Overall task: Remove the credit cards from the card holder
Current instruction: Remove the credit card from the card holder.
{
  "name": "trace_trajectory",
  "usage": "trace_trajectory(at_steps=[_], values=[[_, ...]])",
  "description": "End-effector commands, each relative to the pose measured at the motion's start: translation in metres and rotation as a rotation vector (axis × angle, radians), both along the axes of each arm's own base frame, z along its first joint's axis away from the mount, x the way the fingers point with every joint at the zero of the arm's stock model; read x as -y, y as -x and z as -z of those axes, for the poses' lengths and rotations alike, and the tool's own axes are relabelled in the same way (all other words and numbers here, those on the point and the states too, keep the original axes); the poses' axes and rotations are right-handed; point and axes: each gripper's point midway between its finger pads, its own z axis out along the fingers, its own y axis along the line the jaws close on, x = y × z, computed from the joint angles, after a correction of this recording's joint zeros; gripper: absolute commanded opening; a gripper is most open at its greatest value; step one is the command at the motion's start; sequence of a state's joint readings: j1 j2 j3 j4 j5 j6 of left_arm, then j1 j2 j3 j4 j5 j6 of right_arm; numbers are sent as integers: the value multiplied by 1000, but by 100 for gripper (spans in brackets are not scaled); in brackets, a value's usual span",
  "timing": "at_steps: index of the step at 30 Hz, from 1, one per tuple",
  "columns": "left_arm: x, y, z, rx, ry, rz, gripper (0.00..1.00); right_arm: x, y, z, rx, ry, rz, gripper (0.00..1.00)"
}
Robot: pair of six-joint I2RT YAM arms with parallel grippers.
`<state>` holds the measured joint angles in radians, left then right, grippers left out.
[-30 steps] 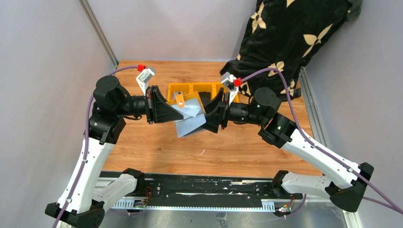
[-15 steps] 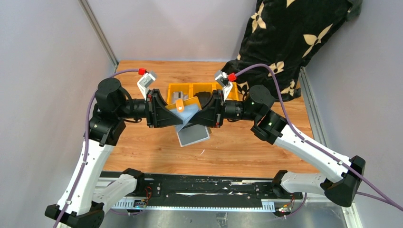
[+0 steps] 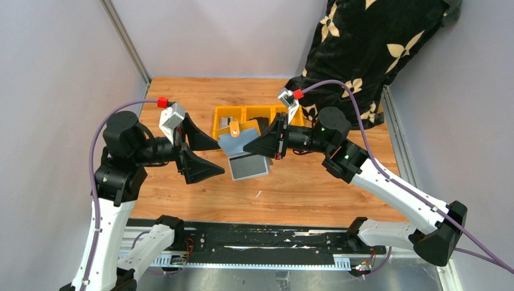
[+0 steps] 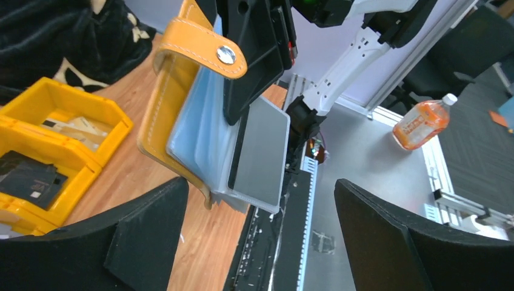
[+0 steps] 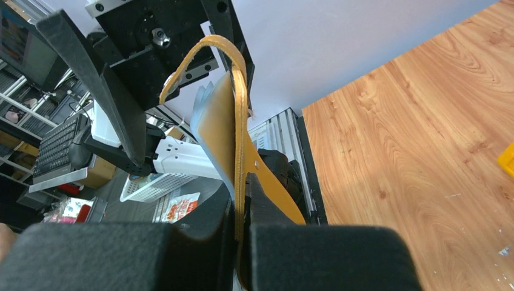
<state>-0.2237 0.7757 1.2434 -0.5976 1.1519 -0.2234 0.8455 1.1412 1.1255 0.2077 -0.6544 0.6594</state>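
The card holder point(image 3: 237, 140) hangs in the air above the table's middle, tan cover outward, its snap tab point(image 4: 206, 51) sticking up. My right gripper point(image 3: 251, 148) is shut on the holder's edge; in the right wrist view the tan leather point(image 5: 221, 127) is pinched between both pads. Pale blue-grey sleeves fan out from the holder, and a grey credit card point(image 4: 262, 151) sits in the lowest sleeve, pointing down toward the table front. My left gripper point(image 3: 219, 159) stands wide open just left of the holder, touching nothing.
Yellow plastic bins point(image 3: 267, 113) sit behind the holder, one holding a dark flat item point(image 4: 30, 182). A black floral cloth point(image 3: 363, 48) drapes over the back right corner. The black rail point(image 3: 260, 239) runs along the table's near edge.
My left gripper let go of the holder, opened wide and drew back to the left. My right gripper closed on the holder, which now hangs from it alone.
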Motion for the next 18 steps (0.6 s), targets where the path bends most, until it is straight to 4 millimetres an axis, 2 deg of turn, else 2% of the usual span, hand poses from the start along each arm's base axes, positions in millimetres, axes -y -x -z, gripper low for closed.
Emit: trace_trajectory(at_steps=[1,3,5,9,15,17,18], values=[[-3,-9,-1,86,30,-75,93,-1,5,-20,1,-42,-34,0],[-5,-25,8,56,25,-140,84,-2,12,-26,32,-75,-56,0],[-5,-37,12,28,19,-177,69,-2,18,-27,48,-79,-78,0],[0,-40,5,-29,52,-151,55,-4,24,-23,52,-69,-111,0],[7,-38,8,-99,99,-93,54,-9,32,-21,65,-73,-162,0],[6,-38,13,-104,88,-97,60,-9,33,-21,69,-73,-171,0],[5,-39,16,-101,72,-113,71,-8,35,-22,75,-74,-173,0]])
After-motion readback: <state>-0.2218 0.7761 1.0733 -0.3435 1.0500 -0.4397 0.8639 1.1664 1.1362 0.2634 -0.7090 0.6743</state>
